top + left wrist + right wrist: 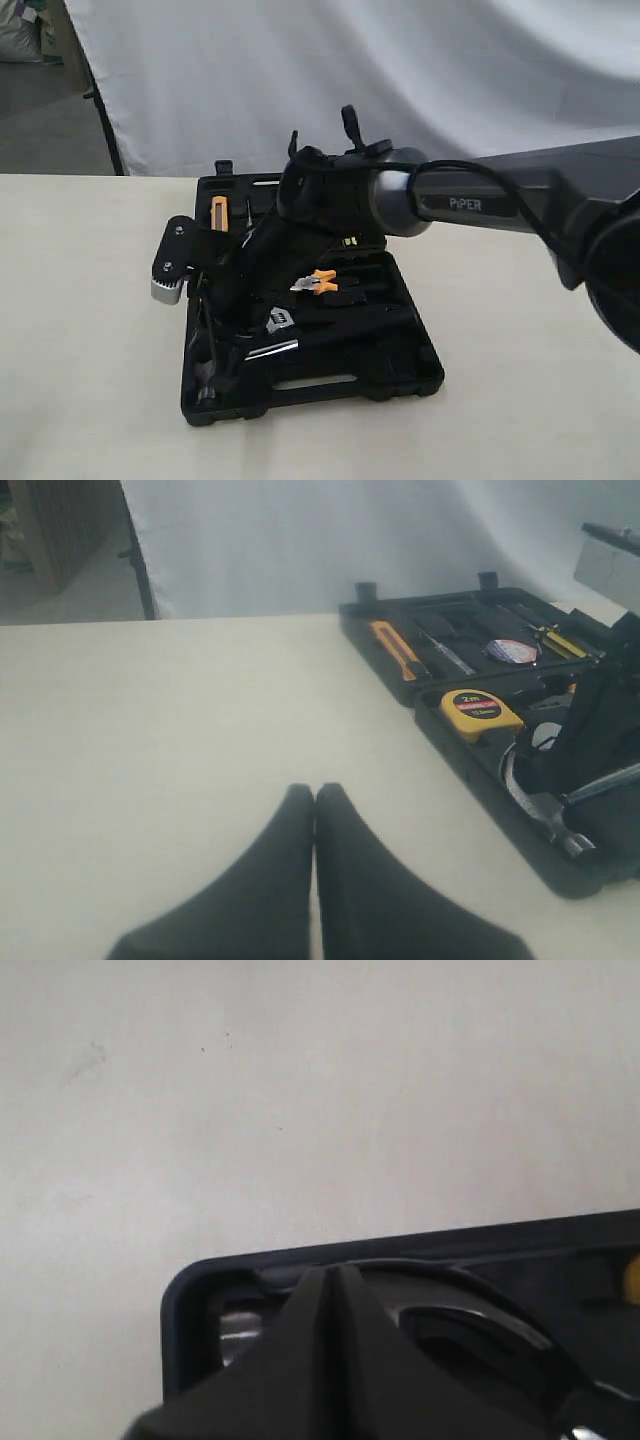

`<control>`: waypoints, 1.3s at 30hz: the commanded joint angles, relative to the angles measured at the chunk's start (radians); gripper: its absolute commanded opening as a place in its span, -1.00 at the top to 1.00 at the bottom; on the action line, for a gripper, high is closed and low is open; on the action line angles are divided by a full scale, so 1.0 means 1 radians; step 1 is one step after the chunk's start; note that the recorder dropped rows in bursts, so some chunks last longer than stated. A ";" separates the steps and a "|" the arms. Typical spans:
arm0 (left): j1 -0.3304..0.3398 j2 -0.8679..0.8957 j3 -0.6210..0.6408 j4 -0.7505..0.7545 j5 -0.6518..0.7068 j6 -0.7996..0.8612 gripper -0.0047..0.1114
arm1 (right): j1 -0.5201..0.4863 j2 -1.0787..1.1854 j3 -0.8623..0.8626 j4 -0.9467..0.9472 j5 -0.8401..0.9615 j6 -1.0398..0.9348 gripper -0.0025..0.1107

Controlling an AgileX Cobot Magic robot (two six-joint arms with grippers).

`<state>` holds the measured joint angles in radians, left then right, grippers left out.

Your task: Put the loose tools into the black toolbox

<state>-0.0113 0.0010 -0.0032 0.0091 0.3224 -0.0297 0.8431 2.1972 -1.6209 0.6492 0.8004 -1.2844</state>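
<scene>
The black toolbox [400,385] lies open on the table. My right gripper [333,1275] is shut, its tips touching low over the box's front left corner with nothing seen between them. The steel claw hammer [545,815] lies in that corner, its shaft [272,349] running into the box. The silver wrench head [280,321] shows beside my right arm. The tape roll [510,650] with its red-white-blue label sits in the lid half. My left gripper [314,792] is shut over bare table, well left of the box and holding nothing.
A yellow tape measure [478,710], orange-handled pliers [322,281] and an orange-handled knife [395,648] rest in their slots. My right arm [300,215] crosses above the box. A white backdrop [350,70] hangs behind the table. Pale tabletop [180,740] spreads to the left.
</scene>
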 commanded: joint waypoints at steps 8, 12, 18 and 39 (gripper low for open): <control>-0.007 -0.001 0.003 -0.003 -0.003 -0.001 0.91 | -0.015 0.084 -0.006 -0.199 0.016 0.149 0.96; -0.007 -0.001 0.003 -0.003 -0.003 -0.001 0.91 | -0.015 0.076 -0.006 -0.214 0.035 0.163 0.96; -0.007 -0.001 0.003 -0.003 -0.003 -0.001 0.91 | -0.058 -0.027 -0.006 -0.210 0.050 0.186 0.96; -0.007 -0.001 0.003 -0.003 -0.003 -0.001 0.91 | -0.119 0.026 -0.006 -0.207 0.167 0.200 0.96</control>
<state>-0.0113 0.0010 -0.0032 0.0091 0.3224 -0.0297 0.7283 2.2256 -1.6388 0.4828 0.9858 -1.0827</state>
